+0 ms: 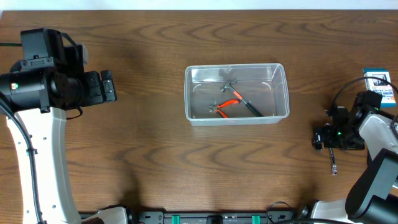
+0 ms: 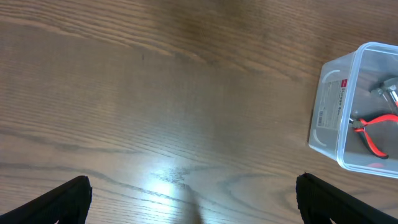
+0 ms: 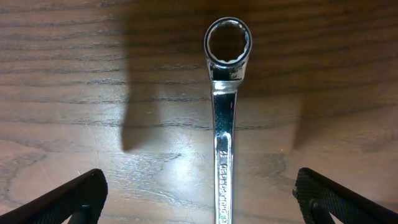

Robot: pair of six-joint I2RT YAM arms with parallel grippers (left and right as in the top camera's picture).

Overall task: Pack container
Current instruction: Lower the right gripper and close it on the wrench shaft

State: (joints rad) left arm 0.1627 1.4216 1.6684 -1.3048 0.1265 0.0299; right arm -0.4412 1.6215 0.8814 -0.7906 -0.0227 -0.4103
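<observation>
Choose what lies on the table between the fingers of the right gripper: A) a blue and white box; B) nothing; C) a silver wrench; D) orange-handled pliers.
C: the right wrist view shows a silver wrench flat on the table, centred within the open right gripper.

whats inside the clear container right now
The container holds orange-handled pliers and a hammer with an orange and black handle. Nothing covers them.

wrench [image 3: 224,118] and container [image 2: 328,134] each run off the frame.
</observation>
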